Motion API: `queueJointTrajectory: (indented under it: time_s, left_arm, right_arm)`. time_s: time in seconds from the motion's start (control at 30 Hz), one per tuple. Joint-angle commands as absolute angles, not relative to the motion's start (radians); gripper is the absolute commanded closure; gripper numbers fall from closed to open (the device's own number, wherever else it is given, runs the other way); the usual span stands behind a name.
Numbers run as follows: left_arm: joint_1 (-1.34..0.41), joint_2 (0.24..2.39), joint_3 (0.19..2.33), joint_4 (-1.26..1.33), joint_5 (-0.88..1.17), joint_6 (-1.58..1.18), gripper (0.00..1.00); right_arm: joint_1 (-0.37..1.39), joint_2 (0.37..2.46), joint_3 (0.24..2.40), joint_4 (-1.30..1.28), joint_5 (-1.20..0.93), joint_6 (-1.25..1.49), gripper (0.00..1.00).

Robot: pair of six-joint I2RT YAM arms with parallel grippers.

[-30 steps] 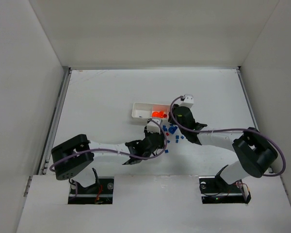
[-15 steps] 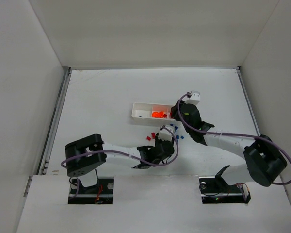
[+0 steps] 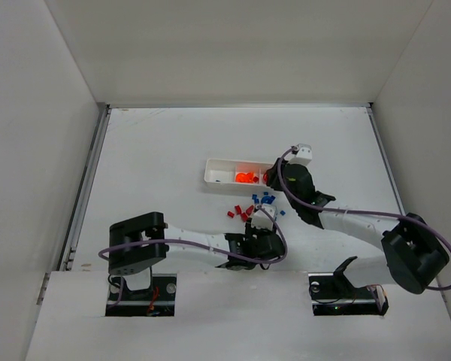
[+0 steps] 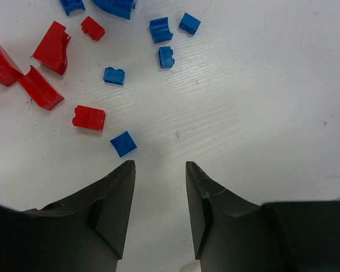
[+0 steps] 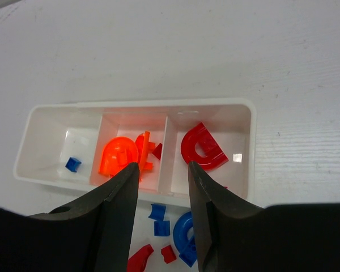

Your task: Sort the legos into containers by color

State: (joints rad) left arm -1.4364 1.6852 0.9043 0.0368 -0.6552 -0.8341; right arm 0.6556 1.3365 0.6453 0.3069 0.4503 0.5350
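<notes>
- Mostly the legos [image 3: 252,208] lie loose on the table [image 3: 158,150], a small scatter of red and blue pieces just beside the near wall of the tray [image 5: 158,104].
- Some are already in the tray's three compartments. As the right wrist camera sees it, there is one small blue piece [image 5: 73,164] in the left one, a heap of orange pieces [image 5: 120,156] in the middle, and a red arch [image 5: 203,148] in the right.
- Just outside that near wall sit a blue arch [image 5: 184,229] and a few smaller blue and red bits.
- Seen from the left wrist camera, a red brick [image 4: 89,118] and a blue square [image 4: 123,143] lie nearest the fingers. Curved red pieces are off to the left and small blue ones lie farther out.
- The left gripper [image 4: 158,167] points down at bare table at the edge of the scatter. Its jaws are apart with nothing between them, and the blue square is just past one fingertip, not touching it.
- The right gripper [image 5: 163,167] hangs over the tray's near wall, jaws apart and empty. The divider between the middle and right compartments shows in the gap.
- From overhead, both arms reach inward toward the scatter, the right one curving in to the tray's right end.
</notes>
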Motion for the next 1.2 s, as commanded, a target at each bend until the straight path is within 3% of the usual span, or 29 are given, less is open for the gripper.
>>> queueJointTrajectory:
  time_s: [0.0,0.2,0.87,1.17]
  left_arm:
    - [-1.408,1.709,0.942,-0.086,-0.687,-1.006,0.63]
    - [-1.397,1.71,0.934,-0.127,-0.687,-1.071,0.68]
    - [-1.357,1.786,0.956,-0.121,-0.699,-1.058,0.66]
    - [-1.361,1.796,0.968,-0.133,-0.699,-1.042,0.78]
  right_arm:
    - [0.651,1.29,0.627,0.327,0.437,0.531,0.54]
    - [0.642,1.252,0.614,0.321,0.436,0.529,0.54]
    - [0.581,1.108,0.551,0.324,0.327,0.568,0.54]
    - [0.581,1.118,0.557,0.33,0.319,0.574,0.54]
